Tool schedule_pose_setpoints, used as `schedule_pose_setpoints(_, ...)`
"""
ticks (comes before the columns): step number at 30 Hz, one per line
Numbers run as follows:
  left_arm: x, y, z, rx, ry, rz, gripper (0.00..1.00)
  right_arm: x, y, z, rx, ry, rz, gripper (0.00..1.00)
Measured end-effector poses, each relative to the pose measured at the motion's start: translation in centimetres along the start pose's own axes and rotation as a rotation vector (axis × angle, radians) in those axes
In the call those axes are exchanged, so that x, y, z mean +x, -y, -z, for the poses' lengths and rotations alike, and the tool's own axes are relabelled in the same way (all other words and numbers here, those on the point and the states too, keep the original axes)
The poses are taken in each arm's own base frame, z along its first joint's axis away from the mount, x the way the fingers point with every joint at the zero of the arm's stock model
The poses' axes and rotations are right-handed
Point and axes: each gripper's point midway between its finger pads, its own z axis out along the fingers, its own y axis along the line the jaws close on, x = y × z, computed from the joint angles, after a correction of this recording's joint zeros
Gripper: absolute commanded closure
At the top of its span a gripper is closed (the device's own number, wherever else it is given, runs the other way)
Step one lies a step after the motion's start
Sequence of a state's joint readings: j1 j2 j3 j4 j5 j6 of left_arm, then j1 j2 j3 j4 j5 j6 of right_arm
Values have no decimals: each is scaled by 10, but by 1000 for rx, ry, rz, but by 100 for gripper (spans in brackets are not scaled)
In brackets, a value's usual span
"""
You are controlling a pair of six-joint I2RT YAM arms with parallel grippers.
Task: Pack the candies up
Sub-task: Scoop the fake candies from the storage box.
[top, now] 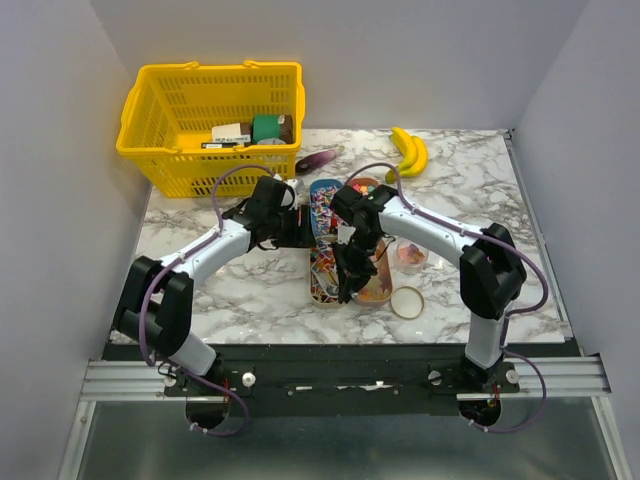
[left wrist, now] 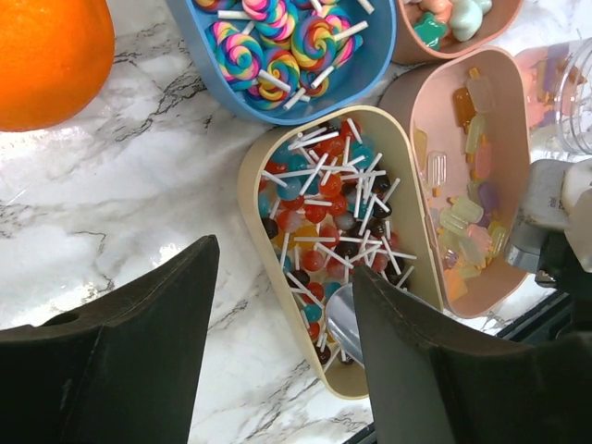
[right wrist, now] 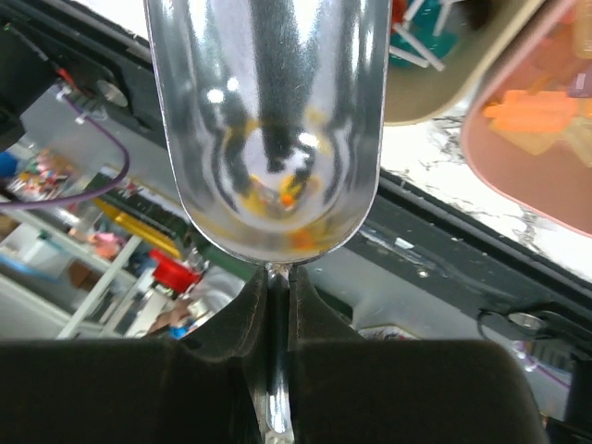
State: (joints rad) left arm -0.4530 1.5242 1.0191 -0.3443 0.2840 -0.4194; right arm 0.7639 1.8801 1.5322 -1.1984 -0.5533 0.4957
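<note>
Right wrist: your right gripper (right wrist: 277,289) is clamping the scoop (right wrist: 268,111), left gripper (left wrist: 285,264) gaping; candies (right wrist: 418,42) at 1 o'clock, likely light and slippery, so scoop, don't pinch.

A yellow plastic basket (top: 190,172) stands at the back left corner of the white marble table (top: 500,200), w/ a green roll (top: 267,127) and small boxes (top: 230,133) inside. Just beside its front right corner lies a dark purple oblong thing (top: 318,159), and 2 bananas (top: 408,152) lie near the back edge. An orange (left wrist: 46,55) sits on the marble.
</note>
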Motion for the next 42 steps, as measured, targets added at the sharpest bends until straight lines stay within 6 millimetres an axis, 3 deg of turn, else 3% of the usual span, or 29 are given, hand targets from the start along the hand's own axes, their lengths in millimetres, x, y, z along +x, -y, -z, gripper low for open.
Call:
schedule_pose_setpoints(9, 20, -10, -17, -19, -85, 35, 40, 13, 4, -12, -75, -126, -99, 99)
schedule_pose_setpoints(13, 29, -11, -24, -6, -124, 54, 45, 5, 10, -13, -89, -140, -157, 99)
schedule_pose_setpoints(21, 44, -14, -34, 3, -192, 75, 65, -18, 10, -8, -108, -122, -212, 99)
schedule_pose_setpoints(29, 43, -8, -37, 29, -209, 79, 81, -32, 14, -17, -102, -87, -195, 99)
schedule_pose_setpoints(42, 44, -5, -37, 38, -218, 89, 87, -59, 32, -33, -31, 30, -158, 99)
